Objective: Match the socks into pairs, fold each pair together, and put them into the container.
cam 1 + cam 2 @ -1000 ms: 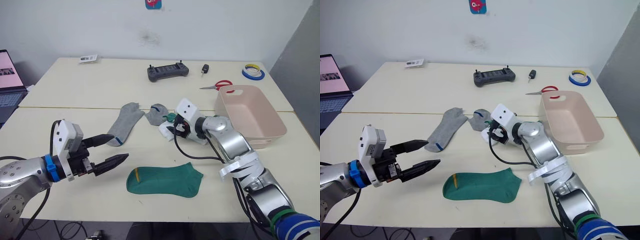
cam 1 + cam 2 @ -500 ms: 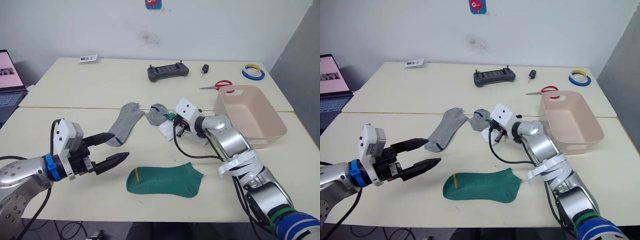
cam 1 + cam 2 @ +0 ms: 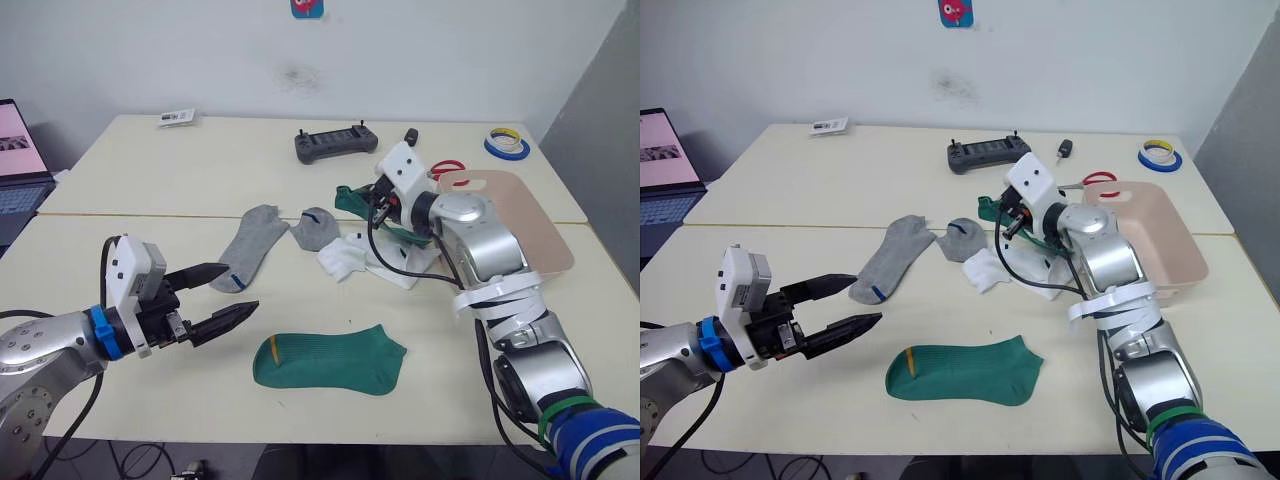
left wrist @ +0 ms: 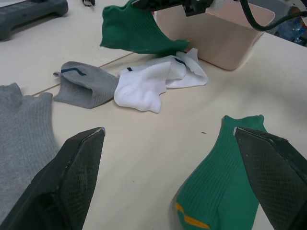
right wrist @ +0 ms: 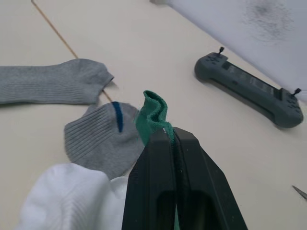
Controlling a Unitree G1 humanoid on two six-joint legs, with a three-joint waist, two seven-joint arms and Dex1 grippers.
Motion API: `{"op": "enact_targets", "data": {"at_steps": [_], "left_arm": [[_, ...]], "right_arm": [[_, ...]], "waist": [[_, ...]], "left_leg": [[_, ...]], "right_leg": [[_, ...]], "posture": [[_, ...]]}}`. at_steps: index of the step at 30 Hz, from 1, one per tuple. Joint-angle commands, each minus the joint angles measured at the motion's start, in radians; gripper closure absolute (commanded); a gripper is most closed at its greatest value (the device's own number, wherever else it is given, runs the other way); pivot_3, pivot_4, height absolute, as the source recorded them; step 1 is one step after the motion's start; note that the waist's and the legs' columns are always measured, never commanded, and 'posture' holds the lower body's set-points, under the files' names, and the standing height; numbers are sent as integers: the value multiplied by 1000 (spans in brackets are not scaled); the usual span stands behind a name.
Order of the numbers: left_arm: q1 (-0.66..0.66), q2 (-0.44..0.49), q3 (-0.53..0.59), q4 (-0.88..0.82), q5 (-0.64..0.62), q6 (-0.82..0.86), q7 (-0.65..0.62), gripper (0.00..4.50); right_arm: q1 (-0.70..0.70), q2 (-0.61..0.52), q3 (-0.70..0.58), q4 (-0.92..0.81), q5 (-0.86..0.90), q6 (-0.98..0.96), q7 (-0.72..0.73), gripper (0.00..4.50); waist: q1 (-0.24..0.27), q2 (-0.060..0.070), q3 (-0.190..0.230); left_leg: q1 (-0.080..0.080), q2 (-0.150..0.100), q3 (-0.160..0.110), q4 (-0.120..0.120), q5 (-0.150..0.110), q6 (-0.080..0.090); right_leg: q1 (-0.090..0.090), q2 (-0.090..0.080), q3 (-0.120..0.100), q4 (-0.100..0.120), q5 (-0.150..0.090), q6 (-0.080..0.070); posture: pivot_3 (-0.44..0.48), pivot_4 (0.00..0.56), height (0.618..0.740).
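Note:
My right gripper (image 3: 373, 204) is shut on a green sock (image 3: 350, 198) and holds it in the air beside the pale pink container (image 3: 528, 228). The right wrist view shows the green sock (image 5: 152, 114) pinched between the shut fingers. A second green sock (image 3: 330, 361) lies flat near the front edge. Two white socks (image 3: 344, 257) lie crumpled under the raised one. One grey sock (image 3: 249, 246) lies flat, and another grey sock (image 3: 318, 228) is bunched beside it. My left gripper (image 3: 241, 289) hovers open and empty to the left of the flat green sock.
At the back of the table lie a dark controller (image 3: 336, 141), a small black object (image 3: 410, 136), red-handled scissors (image 3: 441, 169) and tape rolls (image 3: 506, 145). A card (image 3: 176, 117) sits at the far left corner. A laptop (image 3: 20, 155) stands at the left edge.
My right gripper shut on the green sock in the pile and lifted it up and back, towards the container. The white socks were uncovered. The left arm stayed put.

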Motion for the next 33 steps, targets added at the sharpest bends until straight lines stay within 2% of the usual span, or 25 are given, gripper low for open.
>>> {"op": "enact_targets", "data": {"at_steps": [1, 7, 13, 18, 25, 29, 33], "left_arm": [[-20, -13, 34, 9, -14, -17, 17, 0], [-37, -30, 51, 46, -16, -16, 41, 0], [-27, -35, 68, 75, -8, -22, 42, 0], [-16, -34, 75, 98, 5, -28, 30, 0], [5, -19, 97, 120, 9, -28, 12, 0], [18, -14, 93, 123, 13, -23, -3, 0], [36, -7, 71, 119, 28, -26, -26, 0]], "right_arm": [[-62, -8, -53, -62, 53, -18, 18, 4473], [-67, 12, -49, -160, 129, 32, 47, 4473], [-78, 99, -48, -257, 210, 120, 10, 4473], [-78, 227, -62, -320, 296, 223, -68, 4473], [-54, 407, -209, -374, 438, 398, -278, 4473], [97, 443, -260, -464, 460, 480, -406, 4473], [241, 424, -254, -540, 442, 493, -487, 4473]], "waist": [[-1, 1, 0], [0, 1, 0], [-1, 1, 0], [-1, 1, 1], [0, 1, 1], [3, -2, -1], [1, -1, 0]], "left_leg": [[0, 0, 0, 0, 0, 0], [0, 1, -1, 0, 0, 0], [0, 1, -1, 0, 0, 0], [0, 1, -2, 0, 0, 0], [0, 0, -2, -1, 0, 0], [0, 0, -2, -2, 0, 0], [-1, -1, -1, -2, 0, 0]], "right_leg": [[0, 0, 0, 0, 0, 0], [0, 0, 0, 0, 0, 0], [0, 0, 0, 0, 0, 0], [0, 0, 0, 0, 0, 0], [0, -1, -1, 0, 0, 0], [0, -2, -1, -1, 0, 0], [-1, -3, 0, -1, 0, 0]], "posture": [[0, 150, 737], [0, 150, 737], [0, 150, 737], [0, 150, 737], [0, 150, 737], [0, 150, 737], [0, 150, 737]]}}
